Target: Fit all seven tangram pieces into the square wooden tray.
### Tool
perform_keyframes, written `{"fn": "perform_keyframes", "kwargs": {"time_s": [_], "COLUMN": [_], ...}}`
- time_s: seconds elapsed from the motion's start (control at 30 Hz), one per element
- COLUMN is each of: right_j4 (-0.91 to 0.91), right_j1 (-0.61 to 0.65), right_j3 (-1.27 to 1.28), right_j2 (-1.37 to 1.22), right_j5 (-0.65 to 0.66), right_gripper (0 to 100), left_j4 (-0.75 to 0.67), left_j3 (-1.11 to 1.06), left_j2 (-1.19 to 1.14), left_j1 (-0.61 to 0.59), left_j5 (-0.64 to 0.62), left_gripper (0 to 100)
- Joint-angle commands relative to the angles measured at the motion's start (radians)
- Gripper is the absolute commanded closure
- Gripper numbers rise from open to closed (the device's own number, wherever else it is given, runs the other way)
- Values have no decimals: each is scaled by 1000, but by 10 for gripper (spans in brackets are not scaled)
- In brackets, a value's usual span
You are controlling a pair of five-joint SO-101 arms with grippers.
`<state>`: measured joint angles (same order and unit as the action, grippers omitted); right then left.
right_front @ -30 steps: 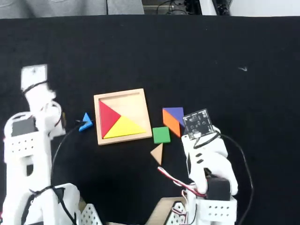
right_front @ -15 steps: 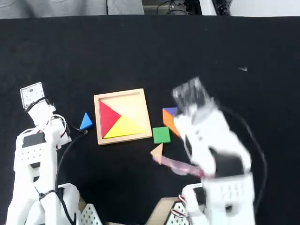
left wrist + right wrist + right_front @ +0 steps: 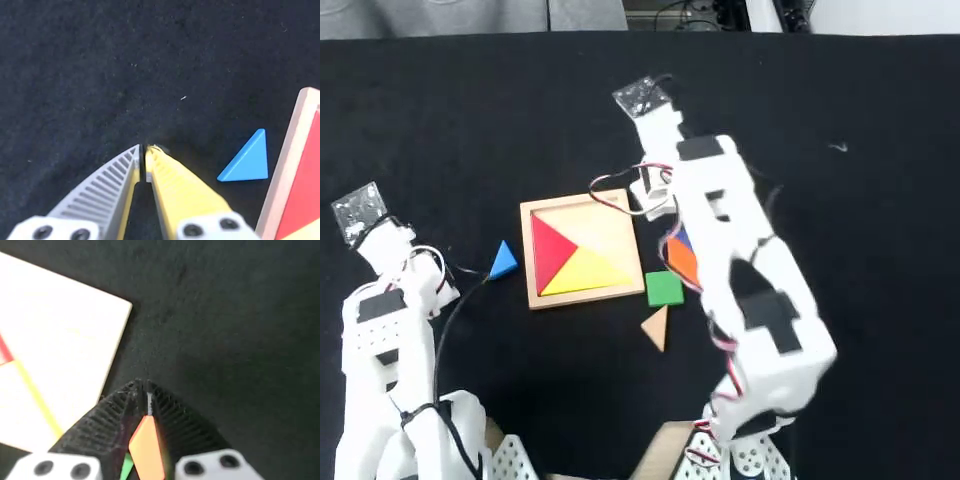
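A black counter (image 3: 880, 250) carries the square wooden tray (image 3: 595, 222), part filled. The right pincer (image 3: 145, 387), clenched empty, hangs beside a tray corner; the left pincer (image 3: 144, 150), clenched, near the blue triangle (image 3: 247, 162), should open wide before descending.

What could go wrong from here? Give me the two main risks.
1. The right gripper is shut and empty, close by a corner of the wooden tray. A low swing could shove the tray and unseat the red triangle and yellow triangle.
2. The left gripper is shut beside the blue triangle. Coming down unopened, it might push the piece away rather than grasp it.
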<state>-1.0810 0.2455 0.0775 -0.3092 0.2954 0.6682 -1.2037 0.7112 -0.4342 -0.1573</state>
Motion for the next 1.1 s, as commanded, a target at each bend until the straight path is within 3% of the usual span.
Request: {"fn": "perform_keyframes", "kwargs": {"time_s": [0.0,0.27,0.7,0.97,1.07], "right_j4": [3,-34,-91,-187,-149], "right_j1": [23,49,176,-23,-110], "right_j3": [-87,-111,-76,-54,18], "right_j2": [-70,-180,-128,128,228], "right_j5": [-14,-48,-52,-32,80], "right_gripper": [987,987,988,988,988], "left_j4": [-31,-31,-31,-31,-31], "left_j3": [2,1,1,-2,-2], "left_j2": [20,20,20,20,20], "left_j1": [-10,-8,8,13,18], "left_j5": [-12,-12,-8,-8,-6], "left_gripper": [964,964,964,964,964]}}
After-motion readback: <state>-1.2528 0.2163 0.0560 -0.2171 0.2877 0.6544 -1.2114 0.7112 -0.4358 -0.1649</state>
